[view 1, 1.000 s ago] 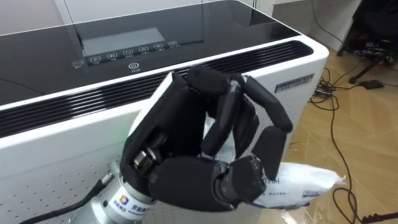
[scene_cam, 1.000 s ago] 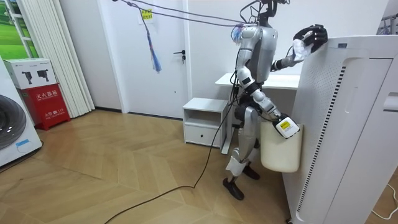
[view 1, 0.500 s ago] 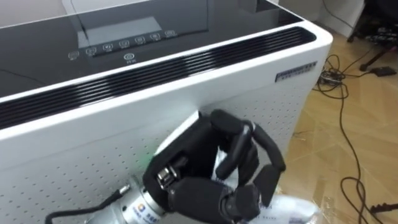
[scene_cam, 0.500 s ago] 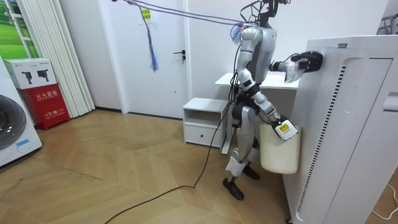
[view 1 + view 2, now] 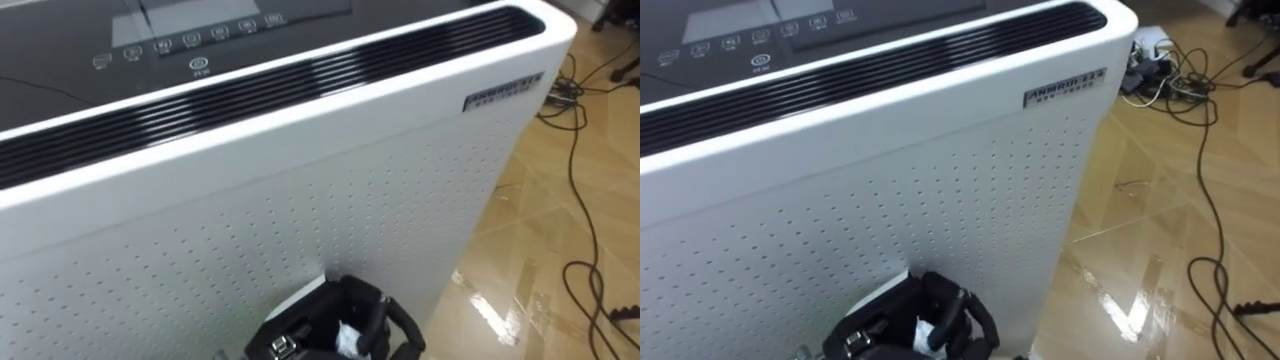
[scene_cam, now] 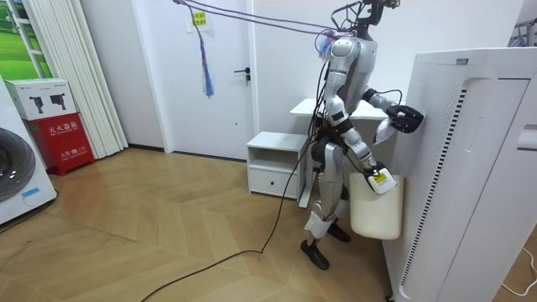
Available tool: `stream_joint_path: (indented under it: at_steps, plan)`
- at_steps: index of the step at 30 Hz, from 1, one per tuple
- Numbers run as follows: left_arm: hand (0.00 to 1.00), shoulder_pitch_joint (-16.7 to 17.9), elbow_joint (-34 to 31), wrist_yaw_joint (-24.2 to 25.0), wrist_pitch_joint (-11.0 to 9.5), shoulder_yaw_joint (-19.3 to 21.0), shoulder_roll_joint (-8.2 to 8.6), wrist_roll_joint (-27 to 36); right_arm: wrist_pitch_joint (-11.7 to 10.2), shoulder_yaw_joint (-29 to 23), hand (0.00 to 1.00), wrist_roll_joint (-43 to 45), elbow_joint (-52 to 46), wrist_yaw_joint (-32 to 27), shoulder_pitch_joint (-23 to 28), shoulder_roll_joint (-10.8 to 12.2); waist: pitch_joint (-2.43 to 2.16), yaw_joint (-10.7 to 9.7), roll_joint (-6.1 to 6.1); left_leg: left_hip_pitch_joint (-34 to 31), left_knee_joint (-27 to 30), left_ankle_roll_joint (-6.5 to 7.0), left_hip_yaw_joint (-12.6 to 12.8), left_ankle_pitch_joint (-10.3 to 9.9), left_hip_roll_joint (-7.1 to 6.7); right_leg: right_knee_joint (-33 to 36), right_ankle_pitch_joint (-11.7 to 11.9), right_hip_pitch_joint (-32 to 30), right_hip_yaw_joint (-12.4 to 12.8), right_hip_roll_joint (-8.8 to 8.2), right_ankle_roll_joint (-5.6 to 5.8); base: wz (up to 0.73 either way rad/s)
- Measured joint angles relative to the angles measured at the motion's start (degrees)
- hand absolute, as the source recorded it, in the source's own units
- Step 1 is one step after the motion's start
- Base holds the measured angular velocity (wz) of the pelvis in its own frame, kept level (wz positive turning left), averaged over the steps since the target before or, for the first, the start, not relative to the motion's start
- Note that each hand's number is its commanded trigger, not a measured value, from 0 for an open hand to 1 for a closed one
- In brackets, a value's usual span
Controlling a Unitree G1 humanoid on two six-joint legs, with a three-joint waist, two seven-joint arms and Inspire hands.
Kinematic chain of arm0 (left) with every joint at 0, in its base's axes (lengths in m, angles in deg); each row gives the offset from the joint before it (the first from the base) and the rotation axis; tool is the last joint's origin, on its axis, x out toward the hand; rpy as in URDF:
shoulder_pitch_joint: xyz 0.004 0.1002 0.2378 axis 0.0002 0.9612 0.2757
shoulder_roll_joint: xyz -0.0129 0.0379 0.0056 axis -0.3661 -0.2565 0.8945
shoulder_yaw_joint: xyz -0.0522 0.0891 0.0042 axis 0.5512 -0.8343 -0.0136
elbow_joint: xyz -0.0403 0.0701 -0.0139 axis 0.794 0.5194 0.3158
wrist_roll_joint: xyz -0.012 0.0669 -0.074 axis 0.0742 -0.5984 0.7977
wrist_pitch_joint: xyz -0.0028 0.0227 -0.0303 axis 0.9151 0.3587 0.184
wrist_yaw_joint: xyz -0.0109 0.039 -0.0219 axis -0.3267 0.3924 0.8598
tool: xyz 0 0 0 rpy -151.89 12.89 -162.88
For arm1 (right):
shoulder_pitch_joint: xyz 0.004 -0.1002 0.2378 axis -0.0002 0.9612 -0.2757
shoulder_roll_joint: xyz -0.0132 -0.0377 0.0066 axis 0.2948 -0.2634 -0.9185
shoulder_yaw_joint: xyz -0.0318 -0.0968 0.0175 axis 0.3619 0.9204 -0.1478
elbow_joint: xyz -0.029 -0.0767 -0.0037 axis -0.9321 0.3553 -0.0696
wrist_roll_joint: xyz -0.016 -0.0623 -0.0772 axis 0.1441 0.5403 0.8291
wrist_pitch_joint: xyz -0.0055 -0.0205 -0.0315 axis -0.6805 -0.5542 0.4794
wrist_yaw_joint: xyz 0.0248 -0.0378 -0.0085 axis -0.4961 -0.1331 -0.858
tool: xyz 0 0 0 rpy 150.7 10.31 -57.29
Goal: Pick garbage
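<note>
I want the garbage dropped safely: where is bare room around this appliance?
Bare: the appliance's black top around the button row, and wood floor beside its perforated side. Crowded: cables cross the floor further right; the left hand, curled on the garbage, sits close to that side.

A wood floor [image 6: 151, 226] meets a white door [image 6: 218, 101] and, seemingly, a washer [image 6: 18, 180].

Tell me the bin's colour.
The bin is plain cream-white, seen best in the room view.

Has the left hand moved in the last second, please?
Yes: the left hand has come down from the top edge of the white appliance to beside its perforated side.
</note>
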Motion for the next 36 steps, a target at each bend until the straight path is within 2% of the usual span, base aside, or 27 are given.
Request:
stream_joint_path:
  at_steps: [11,20,31,36]
  plan:
    - [0.0,0.9,1.5,0.0,0.6,-1.8,-1.06,-0.5,0.0,0.0,1.0,-0.1,0.6,0.0,0.0,-0.1,-0.07,-0.4,0.22,-0.9,0.8,-0.01,-0.3,0.0,0.0,0.0,-0.1,-0.2,-0.9,0.05,-0.08,0.03]
    - [0.0,1.8,2.2,0.1,0.8,-1.8,-1.16,-3.8,0.0,0.0,1.0,-0.6,2.6,-0.1,0.0,-0.3,-0.07,-0.7,0.21,-1.0,0.9,-0.05,-0.5,0.0,-0.03,0.2,-0.1,-0.2,-1.0,0.06,-0.15,0.01]
    - [0.0,1.8,3.5,0.5,0.8,-1.8,-1.1,-3.9,0.0,0.0,1.0,-2.3,3.1,-0.1,0.0,-0.5,-0.04,-0.7,0.11,-0.9,1.2,-0.05,-0.5,0.0,0.04,0.2,-0.1,-0.1,-1.0,0.05,-0.16,0.0]
    - [0.0,1.9,3.8,0.2,0.9,-1.5,-1.15,-10.0,0.0,0.0,1.0,-2.3,3.1,-0.1,0.0,-1.2,-0.03,-0.3,0.06,-0.8,1.3,-0.05,-0.5,0.0,-0.03,0.8,-0.3,-0.1,-1.0,-0.05,-0.22,0.0]
